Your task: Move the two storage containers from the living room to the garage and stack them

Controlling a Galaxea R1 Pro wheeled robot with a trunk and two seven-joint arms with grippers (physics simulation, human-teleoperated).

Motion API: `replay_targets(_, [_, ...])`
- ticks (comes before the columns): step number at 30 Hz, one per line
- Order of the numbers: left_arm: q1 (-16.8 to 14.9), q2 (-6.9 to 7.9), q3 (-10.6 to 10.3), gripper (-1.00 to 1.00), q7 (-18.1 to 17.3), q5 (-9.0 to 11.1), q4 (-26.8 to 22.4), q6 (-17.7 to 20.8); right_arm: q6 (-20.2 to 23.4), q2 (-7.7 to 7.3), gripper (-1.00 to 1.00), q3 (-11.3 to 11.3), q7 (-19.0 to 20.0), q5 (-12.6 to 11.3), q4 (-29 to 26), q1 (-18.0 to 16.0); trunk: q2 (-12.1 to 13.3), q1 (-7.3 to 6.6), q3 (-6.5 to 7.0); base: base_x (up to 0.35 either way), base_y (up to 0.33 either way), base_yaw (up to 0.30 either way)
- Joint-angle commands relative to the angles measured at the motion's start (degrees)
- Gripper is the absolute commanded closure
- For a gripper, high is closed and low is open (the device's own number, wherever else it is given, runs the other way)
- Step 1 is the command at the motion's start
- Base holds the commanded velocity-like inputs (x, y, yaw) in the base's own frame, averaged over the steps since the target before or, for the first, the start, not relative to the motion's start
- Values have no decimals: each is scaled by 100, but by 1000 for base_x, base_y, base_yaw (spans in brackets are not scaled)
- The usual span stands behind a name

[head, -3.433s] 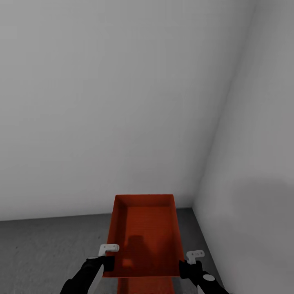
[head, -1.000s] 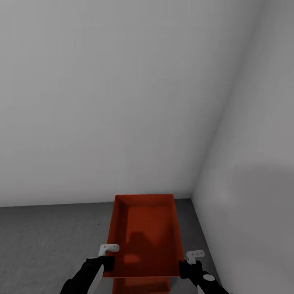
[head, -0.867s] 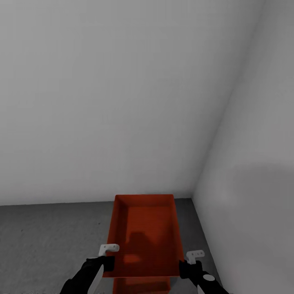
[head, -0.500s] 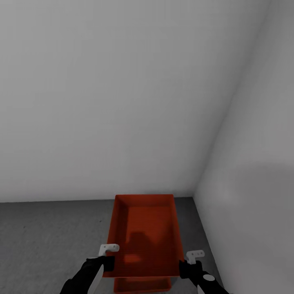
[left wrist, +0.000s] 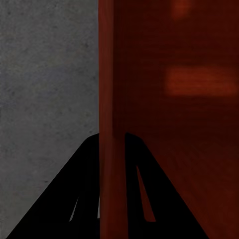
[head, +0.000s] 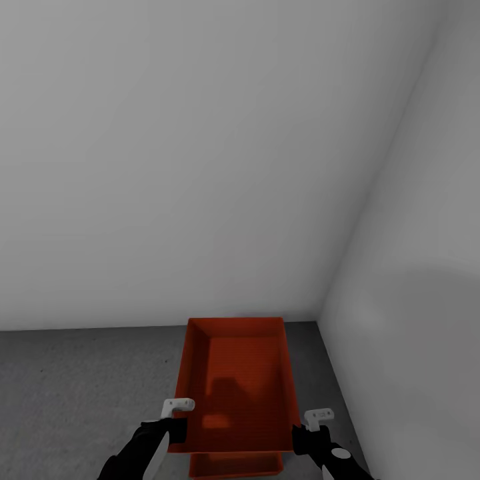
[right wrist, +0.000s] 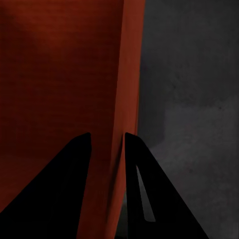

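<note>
I hold one rust-red open-top storage container (head: 240, 380) above the garage floor (head: 80, 393), level, between both arms. My left gripper (head: 180, 419) is shut on its left wall (left wrist: 112, 74), one finger inside and one outside. On the right wall (right wrist: 127, 64) my right gripper (head: 309, 427) is shut the same way. In the wrist views the left gripper (left wrist: 112, 137) and the right gripper (right wrist: 107, 135) straddle the thin walls. A strip of the second storage container (head: 237, 465) shows directly under the held one; whether they touch I cannot tell.
Plain white-grey walls meet in a corner (head: 320, 313) just beyond the containers, and the right wall (head: 413, 333) runs close beside my right arm. Dark mottled concrete floor (left wrist: 45, 74) spreads out to the left.
The whole view has shifted: the wall's base line sits higher and more floor shows. The near edge of the lower container appears under the held one. Both grips are unchanged.
</note>
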Motion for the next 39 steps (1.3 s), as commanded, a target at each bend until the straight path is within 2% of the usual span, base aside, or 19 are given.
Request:
replay_targets(1, [-8,-9,182,100,32,-92,-12,47,-23,-3,100,325,19,13,-12,3,-9,2,-9,0,8,0])
replay_targets(25, [-8,-11,182,100,32,-92,-12,47,-23,-3,100,323,19,5,-12,3,-9,2,-9,0,1,2])
replay_targets(39, [-8,-18,182,100,32,-92,-12,47,-23,-3,100,320,19,4,-12,3,-9,2,-9,0,0,194])
